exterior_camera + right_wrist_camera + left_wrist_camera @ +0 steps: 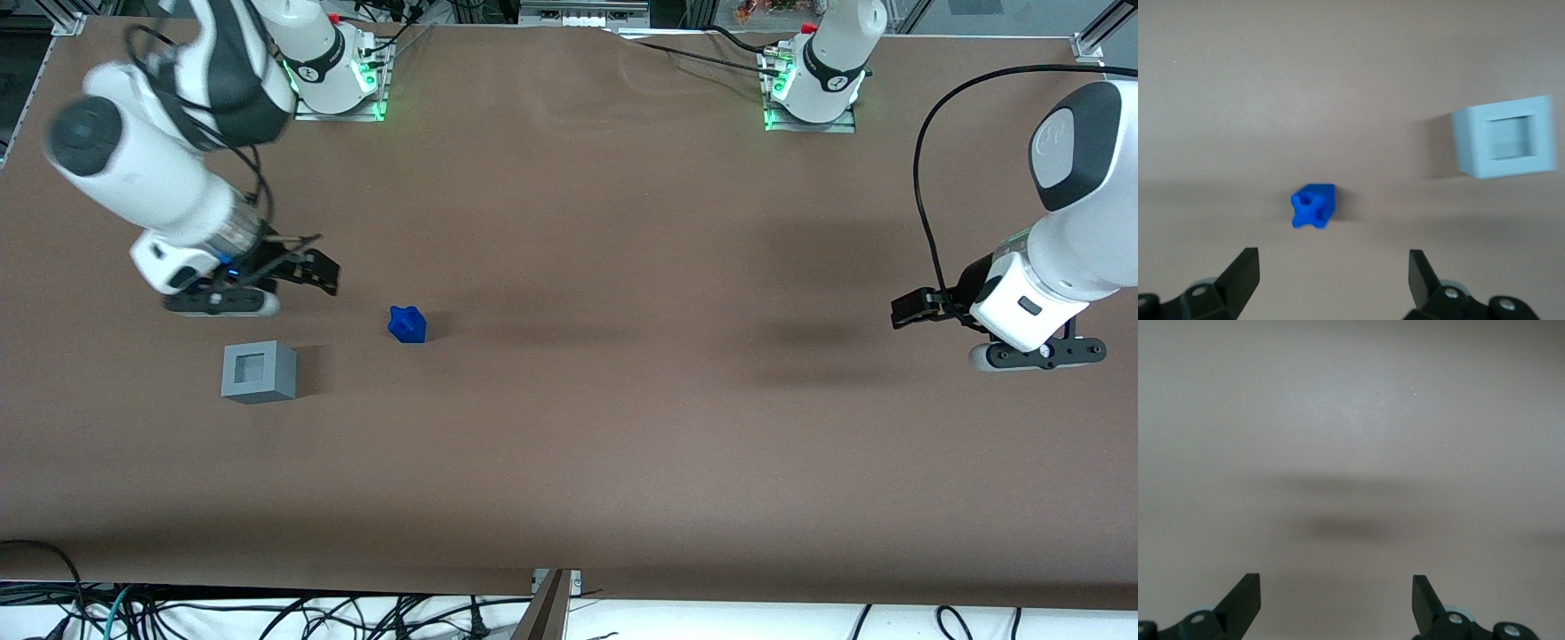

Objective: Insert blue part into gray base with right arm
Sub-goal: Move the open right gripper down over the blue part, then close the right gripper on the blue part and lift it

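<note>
Plainly, this is the approach before the pick: nothing is gripped yet. The blue part [407, 324] sits alone on the brown table [622, 427], and I place everything else from it. The gray base [259, 372] stands near it, a little nearer the front camera and more toward the working arm's end of the table, the two well apart with bare table between them. The gripper [293, 277] hangs above the table, farther from the front camera than the blue part and off toward the working arm's end, touching nothing. Its fingers [1241, 277] are spread wide and empty, with the blue part [1314, 205] showing between them in the wrist view and the base [1505, 137] off to one side.

My guess is that the next move calls for centring the gripper over the blue part, descending, and closing on its flat sides, not its knobbly top.

The fingers' mounts are cut off by the wrist view's edge, the base's recess is blurred there, and the upper right arm [133, 169] runs out of the front view.
</note>
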Motion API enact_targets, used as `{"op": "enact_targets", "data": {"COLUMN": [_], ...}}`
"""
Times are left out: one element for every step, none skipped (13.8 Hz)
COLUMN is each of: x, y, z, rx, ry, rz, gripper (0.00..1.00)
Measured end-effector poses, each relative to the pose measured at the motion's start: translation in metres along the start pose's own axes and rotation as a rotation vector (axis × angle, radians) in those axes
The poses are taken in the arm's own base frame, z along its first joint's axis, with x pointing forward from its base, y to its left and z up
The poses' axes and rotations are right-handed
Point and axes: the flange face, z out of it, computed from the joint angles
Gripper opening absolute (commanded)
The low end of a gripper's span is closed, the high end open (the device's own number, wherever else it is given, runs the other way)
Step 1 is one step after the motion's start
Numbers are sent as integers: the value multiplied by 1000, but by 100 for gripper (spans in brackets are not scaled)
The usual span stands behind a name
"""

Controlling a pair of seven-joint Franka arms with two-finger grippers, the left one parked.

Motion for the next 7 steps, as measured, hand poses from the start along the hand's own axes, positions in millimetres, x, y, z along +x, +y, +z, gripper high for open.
{"op": "enact_targets", "data": {"x": [-3,-7,-9,-12,-15,-18,-21], "y": [-10,-21,-30,-38,-44,-47,-47], "z": [30,56,77,94,107,119,130], "rx": [11,20,26,32,37,44,51], "ry": [5,5,1,-2,2,12,24], "rz": [17,34,51,63,74,80,84], "gripper": [99,99,99,99,99,99,99]}}
